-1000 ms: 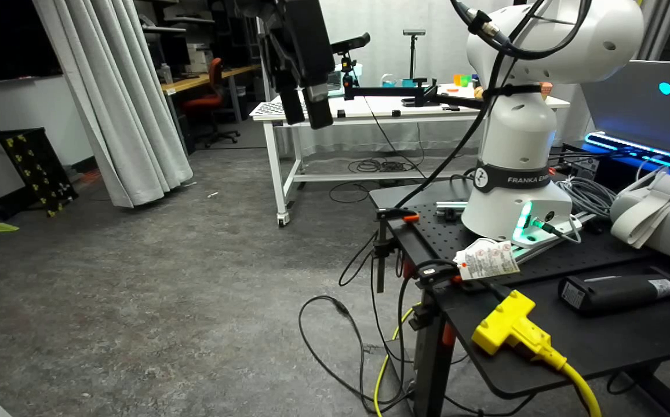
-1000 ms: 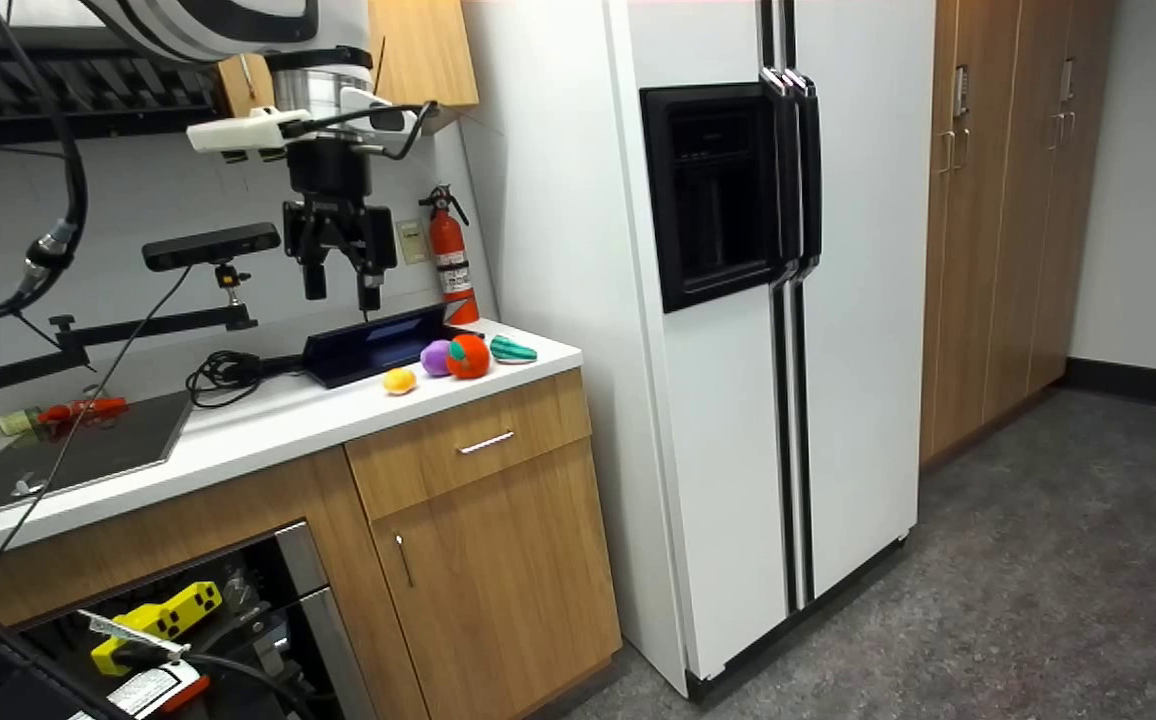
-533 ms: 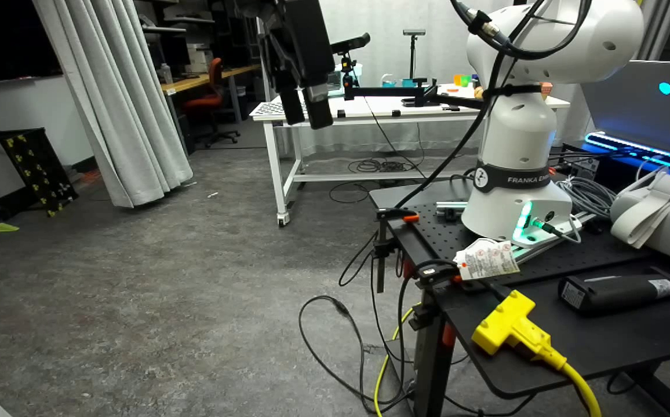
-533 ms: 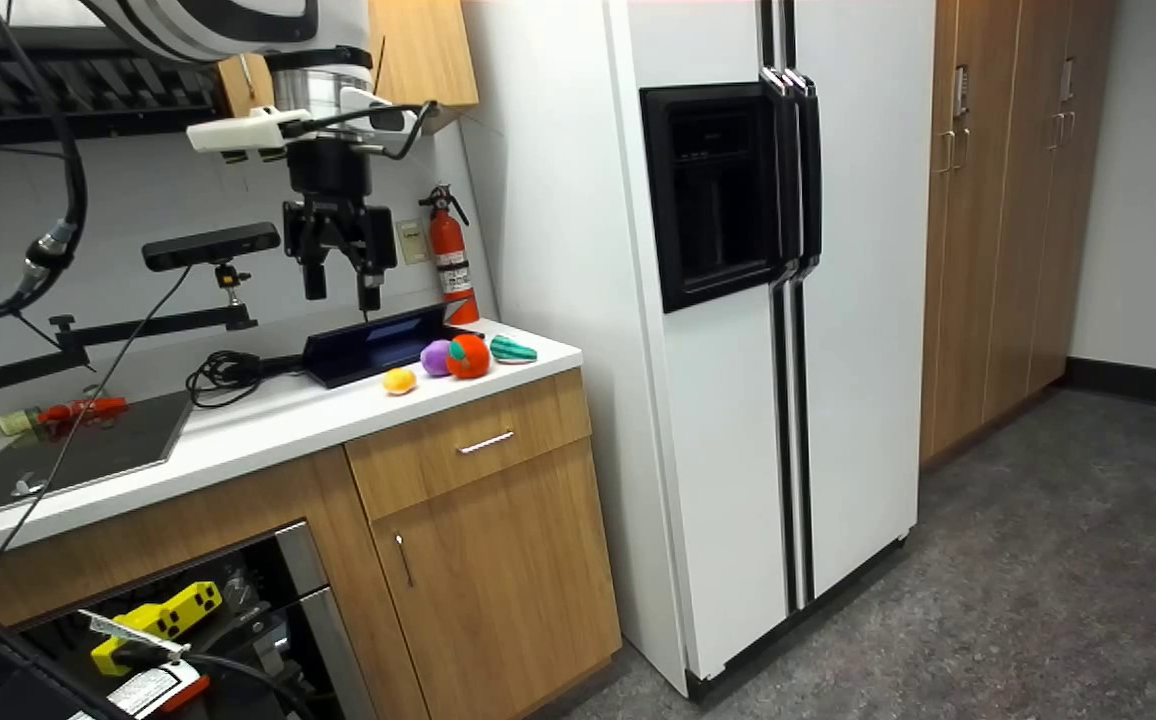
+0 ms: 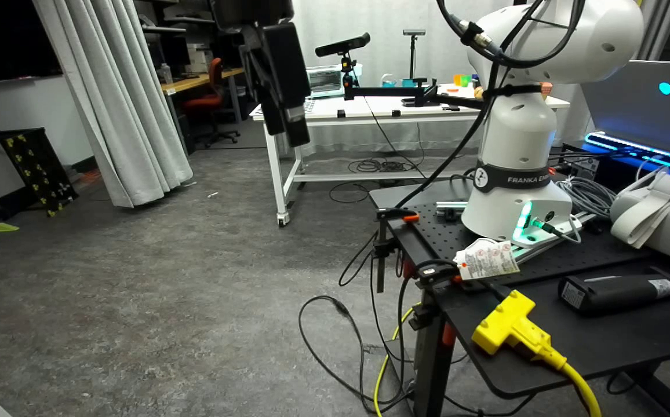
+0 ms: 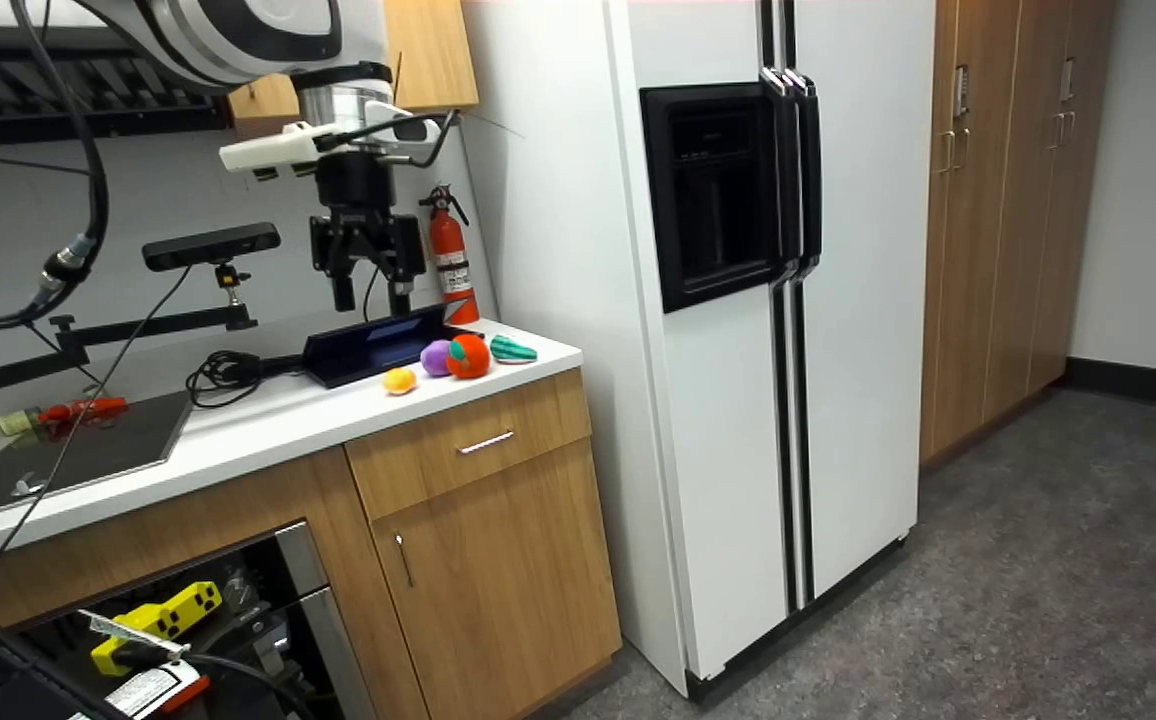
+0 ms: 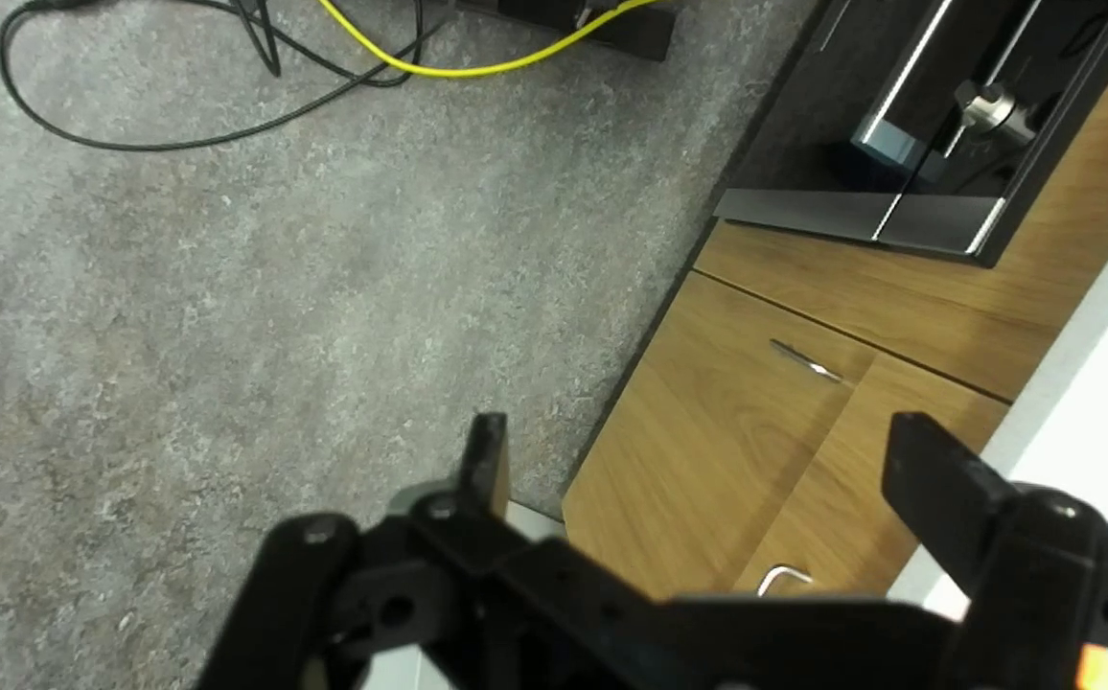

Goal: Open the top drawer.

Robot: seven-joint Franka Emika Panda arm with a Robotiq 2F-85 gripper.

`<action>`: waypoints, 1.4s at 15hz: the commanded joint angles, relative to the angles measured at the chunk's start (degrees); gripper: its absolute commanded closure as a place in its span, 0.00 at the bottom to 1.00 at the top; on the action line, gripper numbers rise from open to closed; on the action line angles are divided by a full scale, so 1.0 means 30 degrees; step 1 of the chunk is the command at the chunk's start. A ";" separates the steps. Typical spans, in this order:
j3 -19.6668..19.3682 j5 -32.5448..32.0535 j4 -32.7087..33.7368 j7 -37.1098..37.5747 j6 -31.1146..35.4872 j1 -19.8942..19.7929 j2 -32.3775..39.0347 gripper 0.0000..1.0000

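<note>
The top drawer (image 6: pixel 418 462) is shut under the white countertop, a light wooden front with a silver handle (image 6: pixel 485 443). Its inside does not show. In the wrist view the drawer front (image 7: pixel 865 470) lies at lower right, and its handle (image 7: pixel 784 575) is partly hidden behind the gripper body. My gripper (image 6: pixel 371 303) is black, points down and hangs above the counter, apart from the drawer and higher than it. In the wrist view the fingers of the gripper (image 7: pixel 698 431) are wide apart with nothing between them. It also shows in an exterior view (image 5: pixel 287 136).
A cabinet door (image 6: pixel 503 560) with its own handle is below the drawer. Toy vegetables, including a red one (image 6: pixel 468 356), and a dark tray-like object (image 6: pixel 375 348) are on the countertop (image 6: pixel 268 425). A white fridge (image 6: pixel 578 300) stands beside it. A camera on an arm (image 6: pixel 210 246) is at the back.
In the last half second my arm and gripper have moved right and slightly down in an exterior view, left and down in an exterior view. The drawer has not moved.
</note>
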 commanded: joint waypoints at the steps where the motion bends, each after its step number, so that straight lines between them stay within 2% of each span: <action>1: 0.0411 -0.1100 0.1561 0.0088 0.1463 -0.0387 0.2422 0.00; 6: 0.0583 -0.1824 0.4228 0.0211 0.3092 -0.0233 0.6165 0.00; 11: 0.0892 -0.2162 0.7451 0.0357 0.3094 -0.0017 0.9310 0.00; 12: 0.0883 -0.1743 0.5854 0.0067 0.3217 -0.0202 0.8084 0.00; 15: 0.0961 -0.1782 0.6982 0.0070 0.3246 -0.0164 0.9156 0.00; 21: 0.0908 -0.1691 0.7308 -0.0384 0.3921 -0.0333 0.9940 0.00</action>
